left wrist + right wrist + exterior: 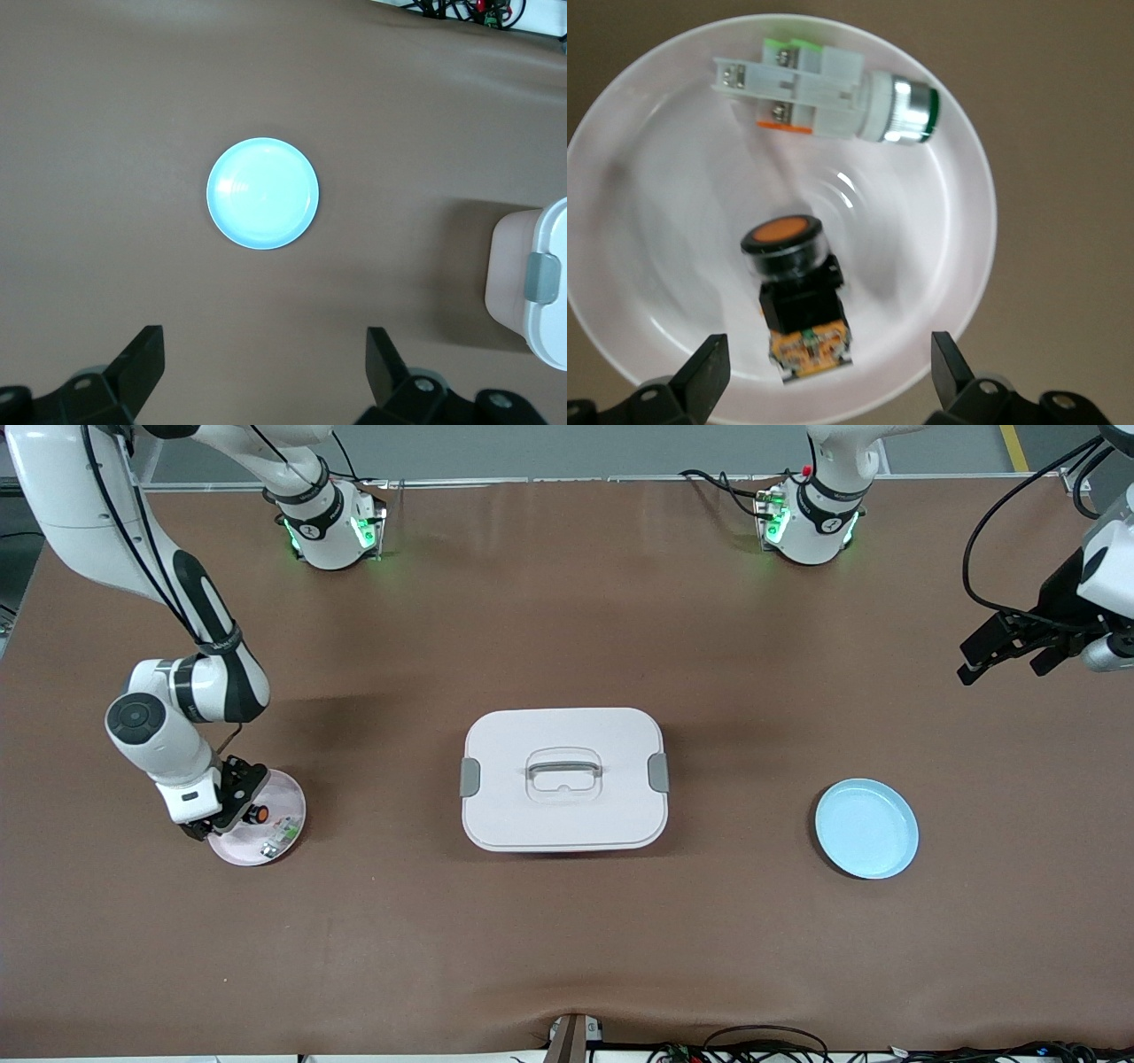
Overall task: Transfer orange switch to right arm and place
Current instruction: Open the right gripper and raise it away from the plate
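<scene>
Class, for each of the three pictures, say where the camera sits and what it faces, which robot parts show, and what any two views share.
Front view: high, across the table from both bases; shows both arms, white box, blue plate.
Left wrist view: over the blue plate; left gripper open.
Right wrist view: over the pink dish holding the orange switch and white-and-green part; right gripper open.
Shared: front and left wrist views show the plate and box.

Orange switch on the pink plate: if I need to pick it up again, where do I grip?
Grip the orange switch across its square black body, coming straight down with the open right hand. It lies on its side in the pink plate, flat faces exposed; the round cap would slip.
</scene>
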### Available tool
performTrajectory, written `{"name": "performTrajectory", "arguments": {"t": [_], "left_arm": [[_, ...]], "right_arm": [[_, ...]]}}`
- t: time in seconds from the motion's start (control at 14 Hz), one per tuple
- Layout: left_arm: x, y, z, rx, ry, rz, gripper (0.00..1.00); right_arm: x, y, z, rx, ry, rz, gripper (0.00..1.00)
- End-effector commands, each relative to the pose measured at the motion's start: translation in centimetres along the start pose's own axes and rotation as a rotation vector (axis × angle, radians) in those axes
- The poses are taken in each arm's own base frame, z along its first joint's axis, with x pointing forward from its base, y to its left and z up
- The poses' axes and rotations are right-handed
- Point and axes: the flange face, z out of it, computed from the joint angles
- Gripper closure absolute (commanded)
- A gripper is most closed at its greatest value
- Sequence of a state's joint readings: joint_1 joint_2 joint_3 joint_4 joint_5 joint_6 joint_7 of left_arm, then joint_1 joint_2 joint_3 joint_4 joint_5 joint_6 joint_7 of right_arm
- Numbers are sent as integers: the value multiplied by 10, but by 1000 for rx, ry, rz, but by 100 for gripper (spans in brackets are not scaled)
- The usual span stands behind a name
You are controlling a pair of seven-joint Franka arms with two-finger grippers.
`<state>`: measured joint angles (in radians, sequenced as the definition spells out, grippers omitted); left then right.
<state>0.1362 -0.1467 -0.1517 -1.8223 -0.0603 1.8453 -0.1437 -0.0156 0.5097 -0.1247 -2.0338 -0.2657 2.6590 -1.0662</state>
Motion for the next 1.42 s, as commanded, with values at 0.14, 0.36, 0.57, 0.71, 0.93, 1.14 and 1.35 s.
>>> {"name": "performTrajectory", "arguments": {"t": [0.14, 0.36, 0.57, 0.71, 0.93, 1.14, 1.35], "left_arm": [[21, 4, -14, -19, -49, 18, 0], [45, 9, -19, -6, -120, 25, 0], [51, 11, -11, 10, -141, 27, 0], [50, 11, -11, 10, -143, 27, 0], [50, 7, -10, 11, -150, 21, 0], [49, 8, -8, 13, -162, 24, 0], [49, 8, -8, 13, -162, 24, 0]], "right_arm": [[-3, 28, -56, 86, -61, 85, 0], [-2, 31, -84, 163, -44, 275, 0], [-4, 42, -116, 213, -70, 467, 0], [-11, 48, -138, 262, -45, 622, 0], [-29, 61, -177, 301, -59, 787, 0], [-32, 65, -220, 335, -62, 925, 0], [-32, 66, -243, 325, -33, 1006, 0]]}}
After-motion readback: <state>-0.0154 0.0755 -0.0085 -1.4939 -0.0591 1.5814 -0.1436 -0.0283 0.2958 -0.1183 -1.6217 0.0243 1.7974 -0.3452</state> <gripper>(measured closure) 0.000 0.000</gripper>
